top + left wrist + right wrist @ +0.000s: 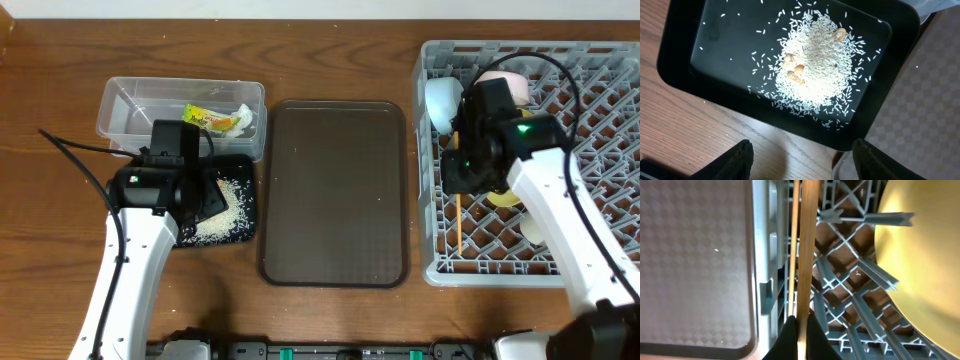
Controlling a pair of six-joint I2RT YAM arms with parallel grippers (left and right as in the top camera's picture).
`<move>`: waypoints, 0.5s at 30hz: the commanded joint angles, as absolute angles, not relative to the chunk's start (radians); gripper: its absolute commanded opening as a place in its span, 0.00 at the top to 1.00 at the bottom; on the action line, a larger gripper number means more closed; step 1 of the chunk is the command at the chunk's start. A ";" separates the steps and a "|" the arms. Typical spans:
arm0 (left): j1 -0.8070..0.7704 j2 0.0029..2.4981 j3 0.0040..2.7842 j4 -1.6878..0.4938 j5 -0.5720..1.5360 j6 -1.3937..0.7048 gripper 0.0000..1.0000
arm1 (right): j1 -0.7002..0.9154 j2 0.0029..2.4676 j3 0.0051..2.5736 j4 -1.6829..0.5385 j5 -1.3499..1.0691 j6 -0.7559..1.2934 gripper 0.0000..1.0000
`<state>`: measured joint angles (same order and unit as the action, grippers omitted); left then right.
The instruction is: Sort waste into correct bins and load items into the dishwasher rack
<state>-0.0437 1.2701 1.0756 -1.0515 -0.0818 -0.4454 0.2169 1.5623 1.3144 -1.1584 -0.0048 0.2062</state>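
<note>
Sorting looks done; only one thin wooden chopstick (pixel 807 255), pinched in the right end effector (pixel 800 326) above the light-grey plastic lattice rack (pixel 765 245), remains; left end effector (pixel 805 157) spread.

The 2 arms share 1 build: smooth white shell links ending in blocky black wrist units. The left arm (pixel 125 270) has thin black cables running off its wrist housing and down along its link. The right arm (pixel 560 215) carries a bright green light on its black wrist, with a black cable arcing above. The left gripper (pixel 800 160) has broad matte black fingers (pixel 732 160); the right gripper (pixel 800 337) has black, tapering fingers (pixel 785 342).
</note>
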 commanded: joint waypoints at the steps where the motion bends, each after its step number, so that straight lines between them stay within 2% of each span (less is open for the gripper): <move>1: -0.041 1.274 1.083 -1.058 -0.086 -0.451 0.34 | 0.217 1.604 1.320 -1.161 -0.012 0.174 0.86; 3: -0.041 1.274 1.083 -1.058 -0.086 -0.451 0.34 | 0.217 1.618 1.320 -1.159 -0.012 0.174 0.71; 4: -0.041 1.274 1.083 -1.058 -0.086 -0.451 0.34 | 0.217 1.621 1.320 -1.156 -0.012 0.175 0.69; 15: -0.041 1.274 1.083 -1.058 -0.087 -0.450 0.33 | 0.216 1.614 1.320 -1.136 -0.011 0.181 0.68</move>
<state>-0.0437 1.2701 1.0756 -1.0515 -0.0818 -0.4454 0.2169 1.6222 1.3144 -1.1435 -0.0082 0.1848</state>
